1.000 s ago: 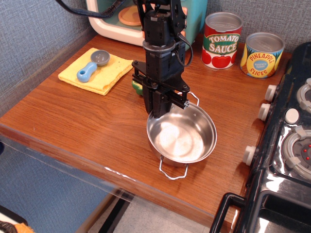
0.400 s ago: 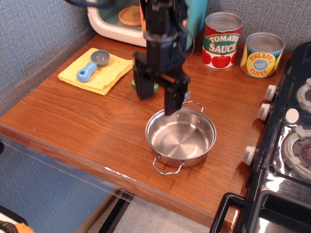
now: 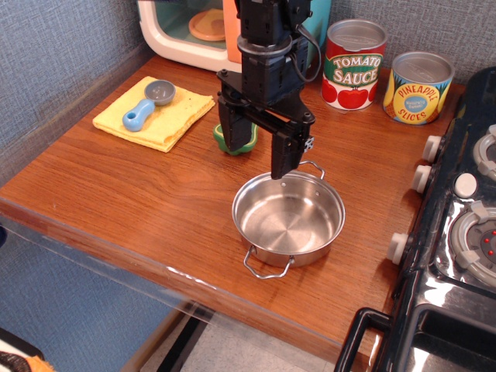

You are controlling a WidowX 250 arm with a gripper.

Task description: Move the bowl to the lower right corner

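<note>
The bowl point(image 3: 288, 222), a shiny round steel pot with two wire loop handles, sits flat on the brown wood tabletop point(image 3: 139, 186) near its front right edge, beside the stove. My gripper point(image 3: 256, 151) hangs open and empty just above and behind the bowl's far left rim. Its right finger point(image 3: 284, 155) ends close over the rim without touching it, and its left finger stands in front of a green object.
A green object point(image 3: 242, 139) lies behind the gripper. A yellow cloth point(image 3: 167, 120) with a blue-handled scoop point(image 3: 147, 105) is at the back left. Tomato sauce point(image 3: 354, 65) and pineapple point(image 3: 418, 87) tins stand at the back. A black stove point(image 3: 457, 225) borders the right.
The gripper let go of the bowl's rim, opened and rose up and back. The bowl dropped from a tilt to lie flat on the table.
</note>
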